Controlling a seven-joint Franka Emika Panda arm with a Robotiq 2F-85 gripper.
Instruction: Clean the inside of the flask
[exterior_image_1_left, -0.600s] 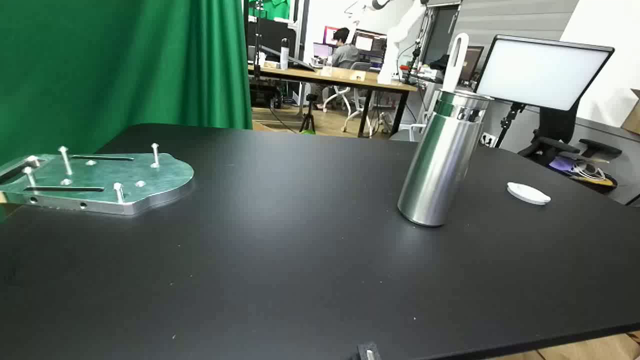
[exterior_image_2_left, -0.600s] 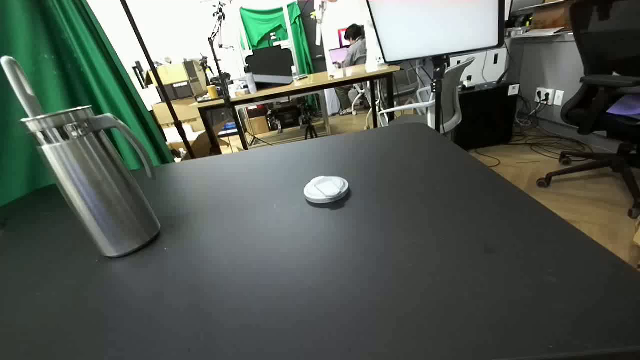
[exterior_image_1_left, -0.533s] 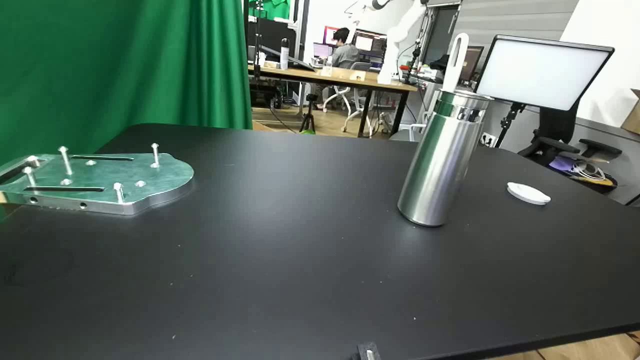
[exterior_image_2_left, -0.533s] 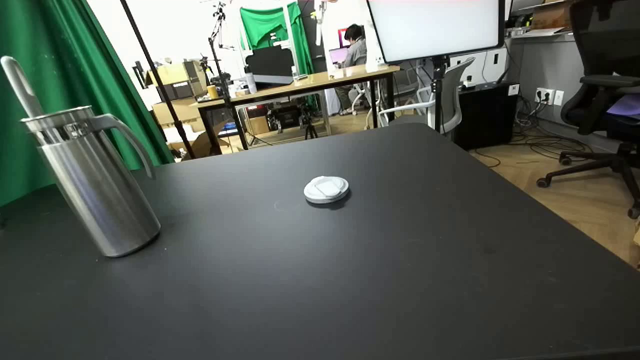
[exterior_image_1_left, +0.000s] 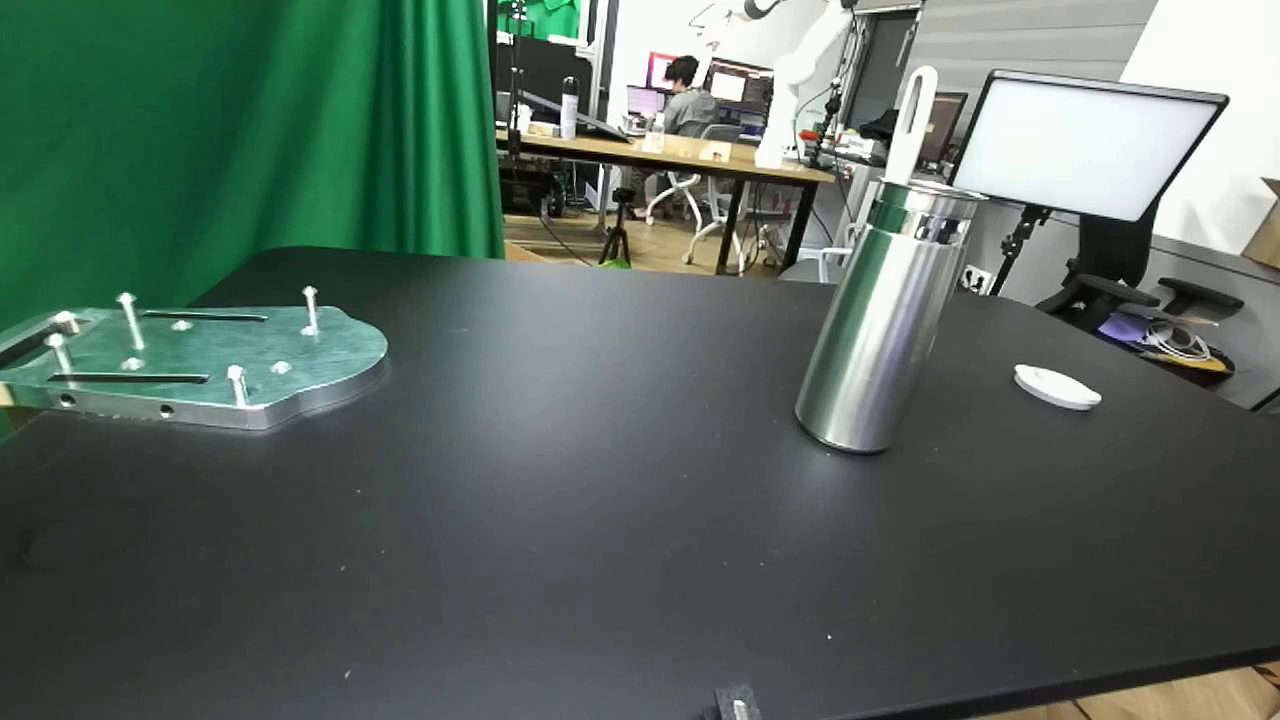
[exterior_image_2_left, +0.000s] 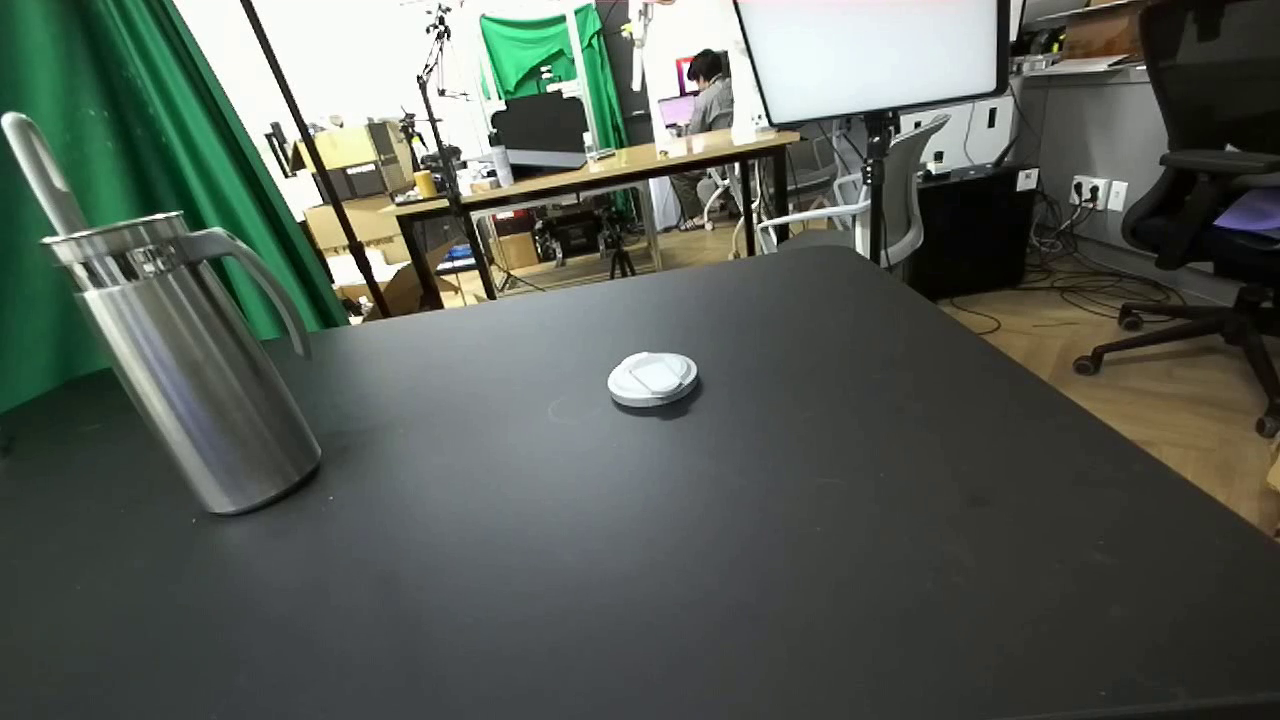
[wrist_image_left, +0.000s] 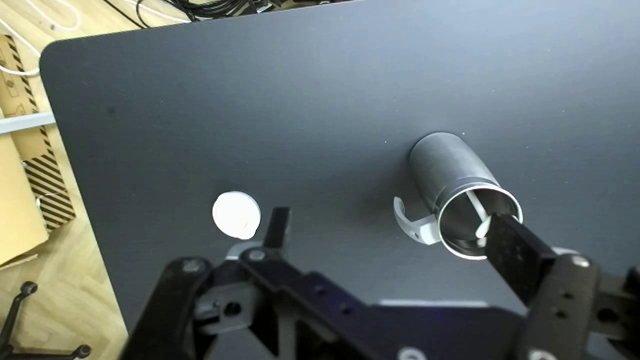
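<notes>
The silver steel flask stands upright with its mouth open in both exterior views (exterior_image_1_left: 880, 330) (exterior_image_2_left: 205, 390) and in the wrist view (wrist_image_left: 447, 160). Its pale grey handle (exterior_image_2_left: 255, 270) also shows in the wrist view (wrist_image_left: 417, 227). A tool with a long white handle (exterior_image_1_left: 911, 125) stands inside the flask and sticks out above the rim (exterior_image_2_left: 42, 172); its lower end is hidden. In the wrist view part of it (wrist_image_left: 477, 205) shows in the mouth. My gripper (wrist_image_left: 389, 215) is open and empty above the table. Its right finger covers part of the flask's mouth in view. The exterior views do not show it.
A white lid (wrist_image_left: 236, 215) lies on the black table, apart from the flask (exterior_image_1_left: 1057, 388) (exterior_image_2_left: 653, 380). A metal plate with upright bolts (exterior_image_1_left: 210, 350) sits at the table's side. A green curtain (exterior_image_1_left: 250, 130) and a light panel (exterior_image_1_left: 1090, 145) stand behind.
</notes>
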